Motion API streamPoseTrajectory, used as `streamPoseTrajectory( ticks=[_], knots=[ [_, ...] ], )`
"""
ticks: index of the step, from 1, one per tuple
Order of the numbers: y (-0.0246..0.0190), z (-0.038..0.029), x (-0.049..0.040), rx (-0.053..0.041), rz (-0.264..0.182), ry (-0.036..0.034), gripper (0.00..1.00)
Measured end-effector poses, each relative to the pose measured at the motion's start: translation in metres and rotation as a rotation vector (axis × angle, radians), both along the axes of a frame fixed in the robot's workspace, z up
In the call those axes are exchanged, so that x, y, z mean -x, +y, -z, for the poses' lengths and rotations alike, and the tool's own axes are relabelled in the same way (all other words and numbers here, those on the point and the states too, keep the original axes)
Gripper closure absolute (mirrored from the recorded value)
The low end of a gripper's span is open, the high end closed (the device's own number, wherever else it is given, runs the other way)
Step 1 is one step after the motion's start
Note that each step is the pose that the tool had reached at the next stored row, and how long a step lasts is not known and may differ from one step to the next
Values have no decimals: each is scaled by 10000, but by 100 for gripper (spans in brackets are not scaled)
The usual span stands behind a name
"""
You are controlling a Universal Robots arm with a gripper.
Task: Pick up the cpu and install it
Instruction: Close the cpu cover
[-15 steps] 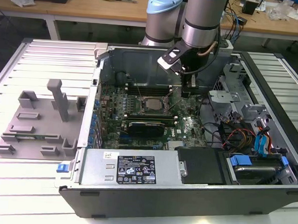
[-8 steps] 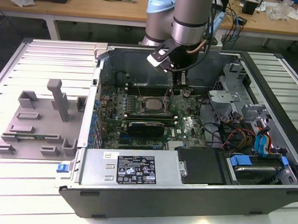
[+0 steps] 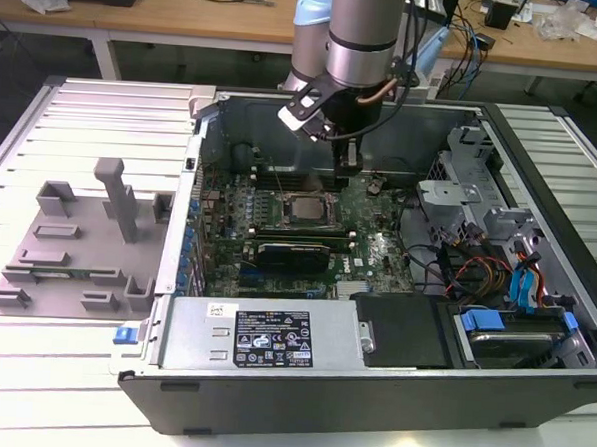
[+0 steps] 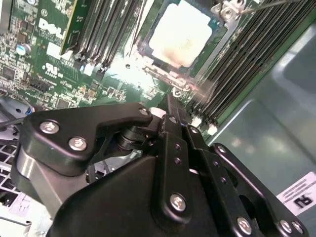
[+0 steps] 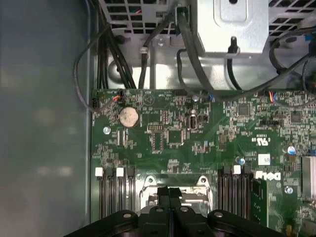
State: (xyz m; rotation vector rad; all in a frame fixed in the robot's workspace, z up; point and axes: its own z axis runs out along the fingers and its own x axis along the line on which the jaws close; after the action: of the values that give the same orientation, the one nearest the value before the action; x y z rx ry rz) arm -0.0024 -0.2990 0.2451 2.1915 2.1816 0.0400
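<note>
Open computer case [image 3: 414, 370] holds green board [image 3: 377, 253], cables [image 3: 466, 267], metal box [image 3: 188, 328] with black-and-white sticker [image 3: 272, 337]. Cpu [image 3: 305, 209] sits in socket frame [image 3: 278, 225] on board, shiny top up. Gripper [image 3: 348, 168] hangs near cpu, fingers pressed together, holding nothing. Grey tray [image 3: 66, 261] lies outside case, on exterior view's left.

Free room above cpu [image 3: 305, 210]; RAM slots [image 4: 98, 29] both sides, drive cage [image 3: 471, 187] + cables [image 3: 476, 268] toward exterior view's right
</note>
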Motion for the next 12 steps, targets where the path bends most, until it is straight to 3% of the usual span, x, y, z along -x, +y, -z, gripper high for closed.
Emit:
streamPoseTrajectory(
  ticks=[4,7,8,12],
  knots=[
    [1,0,4,1,-1,15,89],
    [1,6,4,-21,-1,232,89],
    [0,5,5,-23,0,259,89],
    [1,11,17,-25,-1,258,89]
  ],
)
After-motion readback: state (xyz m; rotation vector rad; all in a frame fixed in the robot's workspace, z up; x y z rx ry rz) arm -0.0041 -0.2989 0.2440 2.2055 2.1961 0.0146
